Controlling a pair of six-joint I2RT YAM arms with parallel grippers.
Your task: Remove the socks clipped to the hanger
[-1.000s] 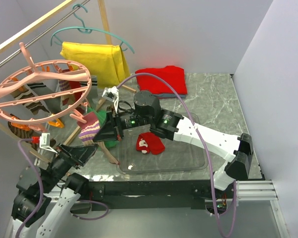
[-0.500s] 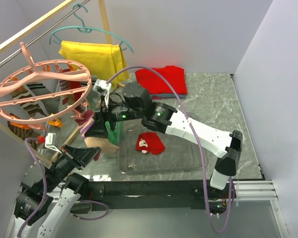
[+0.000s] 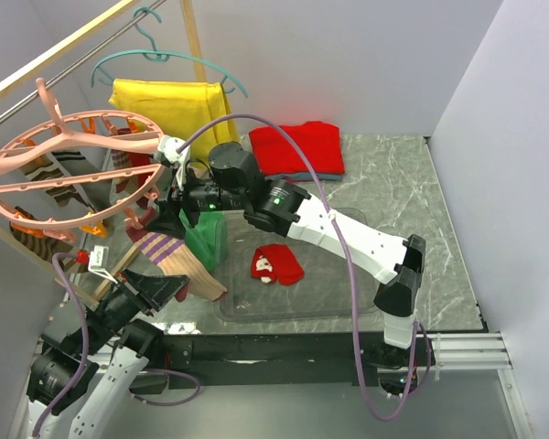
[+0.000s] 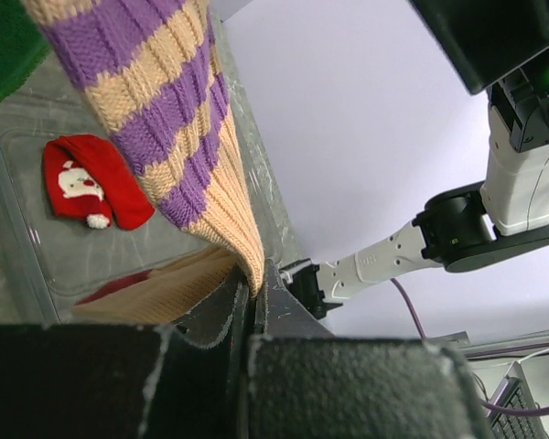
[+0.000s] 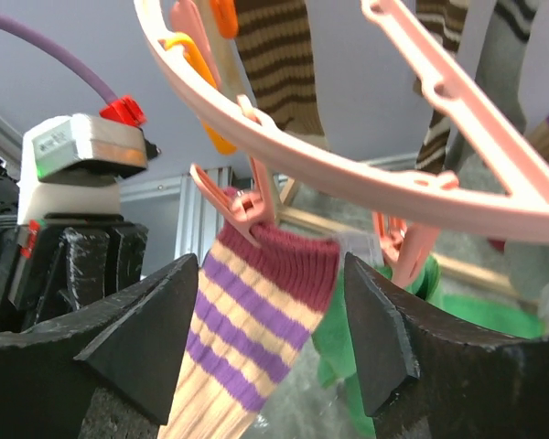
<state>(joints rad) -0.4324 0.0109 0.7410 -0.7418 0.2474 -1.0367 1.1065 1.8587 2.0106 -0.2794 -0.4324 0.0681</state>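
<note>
The pink ring hanger (image 3: 73, 146) hangs at the upper left with several striped socks (image 3: 50, 174) clipped under it. One pink clip (image 5: 247, 206) grips the maroon cuff of a purple-and-tan striped sock (image 5: 256, 311). My right gripper (image 5: 273, 274) is open, one finger on each side of that cuff, not touching it. The sock (image 3: 178, 261) slants down to my left gripper (image 4: 256, 274), which is shut on its tan end. A red sock with a white figure (image 3: 276, 265) lies in the clear tray (image 3: 348, 293).
A green cloth (image 3: 206, 242) hangs just behind the striped sock. A yellow shirt (image 3: 174, 114) hangs on a teal coat hanger (image 3: 165, 59) from the metal rod (image 3: 55, 55). A folded red garment (image 3: 297, 146) lies at the back of the marble table.
My right arm has swung left to the hanger's clip, and its jaws have opened. My left gripper has closed on the striped sock's lower end.
</note>
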